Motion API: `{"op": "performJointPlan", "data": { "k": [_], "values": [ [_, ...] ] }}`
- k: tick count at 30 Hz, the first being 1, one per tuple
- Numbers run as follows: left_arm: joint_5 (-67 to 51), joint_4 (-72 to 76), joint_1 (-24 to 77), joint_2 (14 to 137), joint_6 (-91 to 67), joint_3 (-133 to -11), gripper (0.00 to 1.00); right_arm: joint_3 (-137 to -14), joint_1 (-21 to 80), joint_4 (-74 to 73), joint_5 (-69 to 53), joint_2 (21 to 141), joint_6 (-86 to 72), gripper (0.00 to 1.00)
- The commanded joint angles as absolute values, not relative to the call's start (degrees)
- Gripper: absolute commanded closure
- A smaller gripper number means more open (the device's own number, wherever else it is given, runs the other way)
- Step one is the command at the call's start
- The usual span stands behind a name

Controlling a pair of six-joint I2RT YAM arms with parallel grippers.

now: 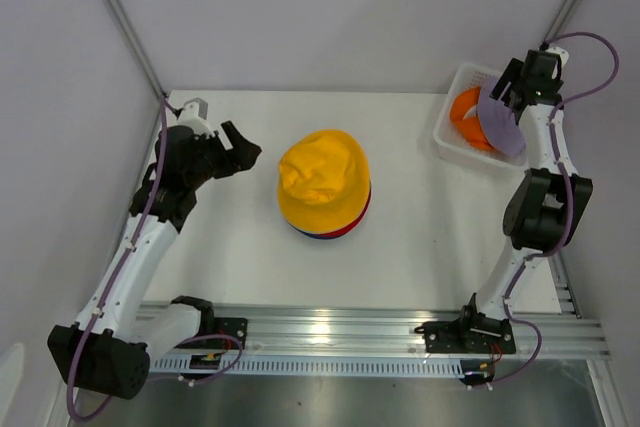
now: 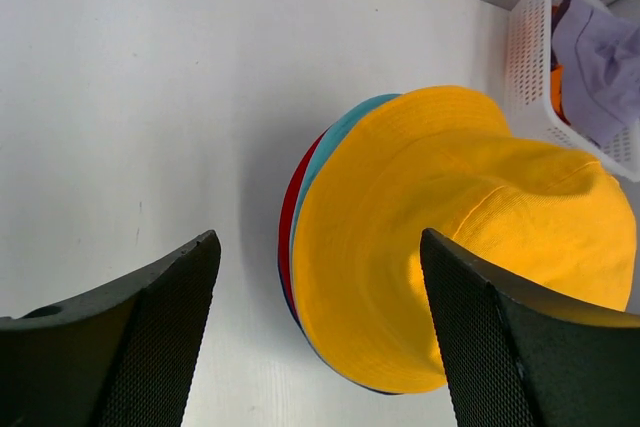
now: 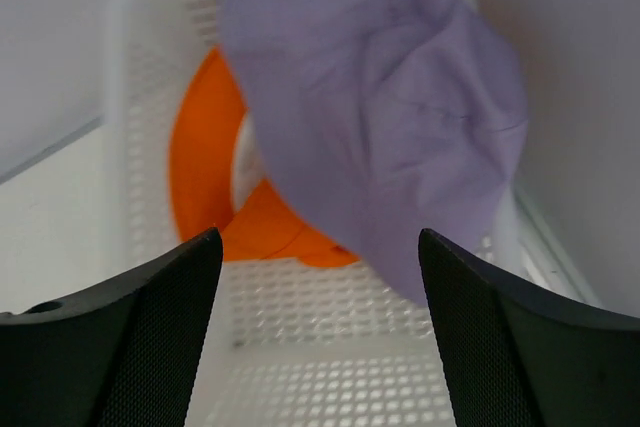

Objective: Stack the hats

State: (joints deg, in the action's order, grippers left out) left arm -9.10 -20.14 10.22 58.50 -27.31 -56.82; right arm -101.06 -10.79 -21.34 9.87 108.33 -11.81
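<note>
While yellow fabric bucket hat [image 1: 322, 177] tops mid-table stack [image 2: 292, 217], left gripper [image 2: 320, 247] gapes empty beside it; right gripper [image 3: 320, 247], wide open, empty, faces lavender fabric hat [image 3: 400, 127] draped over edge of white lattice basket [image 3: 330, 382].

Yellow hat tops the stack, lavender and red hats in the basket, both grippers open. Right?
No: the basket holds the lavender hat and an orange hat, not a red one, per the right wrist view. The rest holds.

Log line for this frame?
stack: yellow hat on top | basket: lavender hat, orange hat | left fingers: open | right fingers: open over basket
</note>
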Motion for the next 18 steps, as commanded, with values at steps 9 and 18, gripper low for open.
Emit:
{"op": "performJointPlan", "data": {
  "k": [9,18],
  "values": [
    [-7.2,-23.8,7.6,62.8,-23.9,-62.6,0.15,-130.7,-13.1,-32.3,20.0,131.8,-5.2,0.23],
    [-8.2,-25.0,6.5,69.5,-23.6,-67.0,0.15,-133.6,-13.0,-31.3,25.7,137.4,-1.5,0.37]
  ]
}}
